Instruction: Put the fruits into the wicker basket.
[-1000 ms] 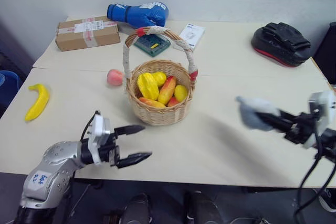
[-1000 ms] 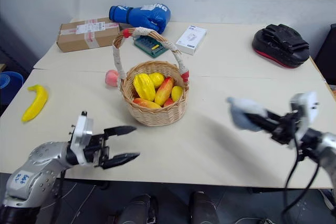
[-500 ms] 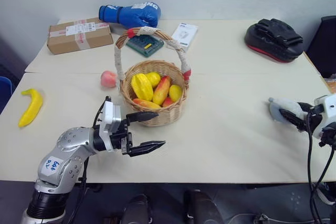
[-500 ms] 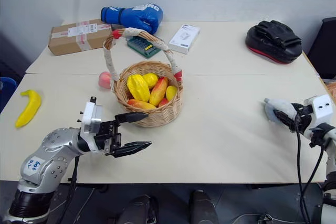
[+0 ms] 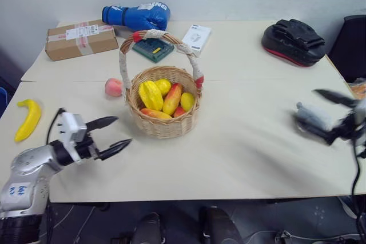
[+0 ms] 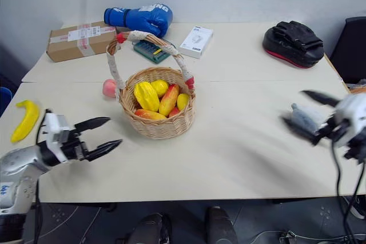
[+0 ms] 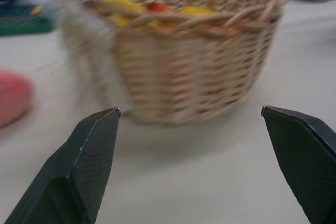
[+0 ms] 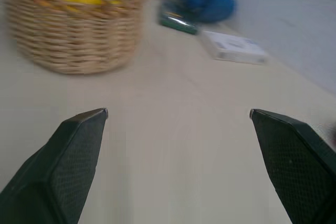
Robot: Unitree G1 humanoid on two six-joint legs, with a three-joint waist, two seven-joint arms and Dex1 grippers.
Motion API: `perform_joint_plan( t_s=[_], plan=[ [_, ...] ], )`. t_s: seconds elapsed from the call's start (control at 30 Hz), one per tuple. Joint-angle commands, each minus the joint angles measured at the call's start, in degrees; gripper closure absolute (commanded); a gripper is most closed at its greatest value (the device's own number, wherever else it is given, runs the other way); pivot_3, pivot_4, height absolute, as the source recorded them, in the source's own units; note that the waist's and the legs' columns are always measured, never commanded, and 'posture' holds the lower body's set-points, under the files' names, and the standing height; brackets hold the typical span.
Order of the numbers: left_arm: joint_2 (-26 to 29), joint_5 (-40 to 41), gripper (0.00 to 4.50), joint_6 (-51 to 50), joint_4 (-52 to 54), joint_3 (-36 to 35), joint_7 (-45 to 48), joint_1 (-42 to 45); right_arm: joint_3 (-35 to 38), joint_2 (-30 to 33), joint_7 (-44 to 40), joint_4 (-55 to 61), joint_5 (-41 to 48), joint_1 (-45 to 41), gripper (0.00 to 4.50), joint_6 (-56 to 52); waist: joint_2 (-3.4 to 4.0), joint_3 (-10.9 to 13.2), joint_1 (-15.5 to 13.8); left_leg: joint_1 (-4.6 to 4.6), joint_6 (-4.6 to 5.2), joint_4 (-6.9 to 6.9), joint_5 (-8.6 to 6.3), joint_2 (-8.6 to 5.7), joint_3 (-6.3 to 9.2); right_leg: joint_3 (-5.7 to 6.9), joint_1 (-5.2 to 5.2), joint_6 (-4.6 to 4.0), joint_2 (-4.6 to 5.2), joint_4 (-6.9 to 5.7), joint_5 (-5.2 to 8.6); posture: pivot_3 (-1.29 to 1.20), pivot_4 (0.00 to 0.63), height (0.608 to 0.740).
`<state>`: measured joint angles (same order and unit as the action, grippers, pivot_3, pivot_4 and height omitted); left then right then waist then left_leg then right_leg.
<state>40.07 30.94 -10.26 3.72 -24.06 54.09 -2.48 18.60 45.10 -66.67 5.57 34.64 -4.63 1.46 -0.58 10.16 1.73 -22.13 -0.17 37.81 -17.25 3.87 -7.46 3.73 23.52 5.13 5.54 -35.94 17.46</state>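
The wicker basket (image 5: 163, 125) stands mid-table and holds several yellow and red-yellow fruits (image 5: 151, 94). A pink-orange peach (image 5: 113, 87) lies just left of it. The yellow banana (image 5: 26, 119) lies near the table's left edge. My left gripper (image 5: 123, 131) hovers open and empty front-left of the basket, between banana and basket. In the left wrist view its fingers (image 7: 94, 150) frame the basket (image 7: 184, 77). My right gripper (image 6: 294, 106) stands open at the far right, over a grey-white plush toy (image 6: 303, 118). Nothing lies between its fingers (image 8: 73, 150) in the right wrist view.
At the back stand a cardboard box (image 5: 79, 38), a blue boxing glove (image 5: 134, 15), a green case (image 5: 151, 50), a small white box (image 5: 195, 32) and a black pad (image 5: 293, 41). The table's front edge runs just below both grippers.
My right gripper has opened and let go of the plush toy, which now rests at the right. My left gripper has swung left, away from the basket's front, and stayed open.
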Motion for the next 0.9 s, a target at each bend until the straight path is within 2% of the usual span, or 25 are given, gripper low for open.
perform_joint_plan(
  t_s=[0.03,0.17,0.27,0.4,0.47,0.57,0.63,0.77,0.9],
  plan=[
    [-1.63,-0.14,0.0,1.54,0.53,-6.59,-3.78,-5.52,-4.8,-2.67,-3.26,8.96,0.39,1.99,0.02,3.32,0.0,0.0,-0.12,-0.02,0.04,-0.01,-0.02,-0.01,-0.01,0.0,0.01,0.0,0.04,0.02,0.0,0.0,0.15,0.74],
    [-7.96,-1.03,0.0,6.82,-2.12,-18.6,-15.36,-11.28,-11.44,-9.35,-1.01,13.39,0.08,3.52,0.02,3.3,-0.31,-0.07,-0.34,-0.03,0.38,0.11,-0.28,-0.13,0.01,0.02,-0.07,0.03,0.35,0.04,-0.01,0.0,0.15,0.74],
    [-10.47,0.3,0.0,6.36,-7.11,-27.27,-21.94,-16.12,-15.41,-15.34,3.02,15.77,-1.58,4.28,0.02,4.24,-0.49,-0.17,-0.12,-0.02,0.38,0.15,-0.32,-0.11,0.19,0.15,-0.15,0.01,0.59,0.03,0.0,0.0,0.15,0.74],
    [-11.76,5.3,0.0,1.78,-7.0,-31.55,-24.55,-18.5,-17.8,-19.95,8.25,18.85,-3.67,4.61,0.02,4.45,-0.51,-0.19,-0.25,-0.04,0.3,0.12,-0.36,-0.13,0.22,0.14,-0.09,-0.09,0.68,-0.01,0.05,0.0,0.15,0.74],
    [-11.37,6.91,0.0,-3.11,-1.38,-31.26,-28.7,-18.25,-18.82,-21.34,10.65,20.37,-4.71,4.37,0.02,4.44,-0.59,-0.24,-0.65,-0.04,0.04,0.12,-0.49,-0.18,0.43,0.14,-0.1,-0.14,0.81,0.02,0.08,0.0,0.15,0.74],
    [-6.26,6.27,0.0,-7.28,-0.07,-29.0,-29.44,-15.48,-19.89,-21.77,11.75,21.03,-5.42,3.83,0.02,4.13,-0.91,-0.43,-1.4,-0.04,0.01,0.12,-0.47,-0.21,0.56,0.17,-0.11,-0.17,0.88,0.03,0.08,0.0,0.15,0.74],
    [1.97,-0.99,0.0,-11.35,-3.43,-24.21,-30.23,-14.33,-20.33,-21.08,10.63,20.14,-5.6,2.71,0.02,4.82,-0.97,-0.47,-1.57,-0.05,-0.07,0.12,-0.42,-0.2,0.62,0.24,-0.11,-0.26,0.88,-0.01,0.09,0.0,0.15,0.74],
    [15.31,-1.1,0.0,-22.2,-11.97,-17.47,-30.91,1.12,-20.14,-21.28,9.67,16.6,-5.8,-2.81,0.02,6.3,-1.09,-0.54,-1.57,-0.06,-0.13,0.04,-0.35,-0.19,0.59,0.55,-0.12,-0.39,0.81,-0.05,0.1,0.0,0.15,0.74],
    [21.43,-7.04,0.0,-24.39,-29.92,-6.48,-26.88,16.01,-20.71,-21.41,9.01,14.55,-6.66,-5.09,0.02,7.64,-0.91,-0.6,-1.22,-0.03,0.06,-0.08,-0.21,-0.23,0.23,0.99,-0.04,-0.36,0.8,-0.07,0.08,0.0,0.15,0.74]
  ],
)
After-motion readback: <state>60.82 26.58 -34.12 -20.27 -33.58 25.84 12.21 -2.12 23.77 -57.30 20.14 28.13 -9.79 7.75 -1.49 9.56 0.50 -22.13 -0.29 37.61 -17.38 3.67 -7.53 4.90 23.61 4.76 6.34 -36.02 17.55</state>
